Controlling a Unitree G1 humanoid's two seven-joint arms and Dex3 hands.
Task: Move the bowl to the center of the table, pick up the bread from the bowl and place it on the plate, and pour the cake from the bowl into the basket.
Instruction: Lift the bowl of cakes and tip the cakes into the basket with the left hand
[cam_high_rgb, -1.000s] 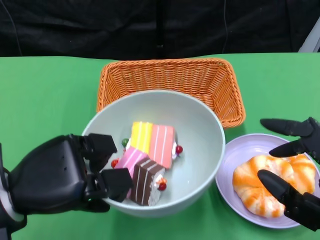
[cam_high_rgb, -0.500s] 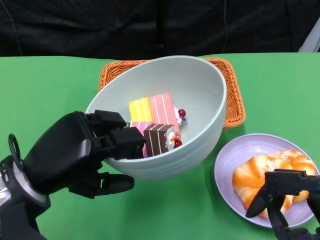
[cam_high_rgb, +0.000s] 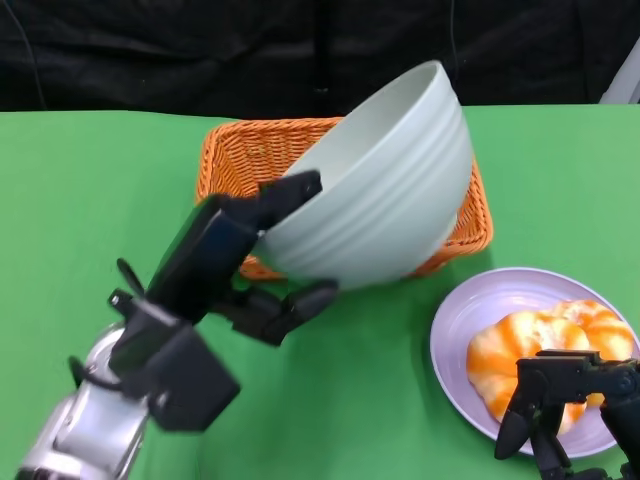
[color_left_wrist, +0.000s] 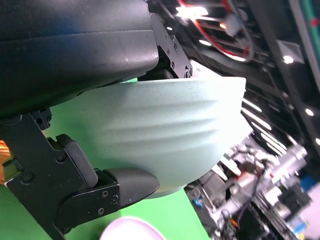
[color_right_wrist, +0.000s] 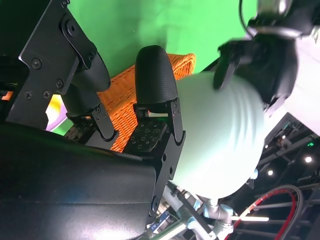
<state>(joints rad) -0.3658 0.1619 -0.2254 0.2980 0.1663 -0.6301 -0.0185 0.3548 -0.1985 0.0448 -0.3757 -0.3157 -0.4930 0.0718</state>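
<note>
Over the orange basket (cam_high_rgb: 455, 215) at the worktop's far middle, the left robot hand (cam_high_rgb: 240, 265) grips the tipped bowl (cam_high_rgb: 385, 195), pouring; the right robot hand (cam_high_rgb: 560, 405) rests half-curled, empty, beside the plated bread (cam_high_rgb: 520, 350), so tipping further likely comes next.

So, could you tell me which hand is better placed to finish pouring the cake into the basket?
Left. The left hand already grips the bowl, tipped over the basket. The right hand is low by the plate, holding nothing.
</note>
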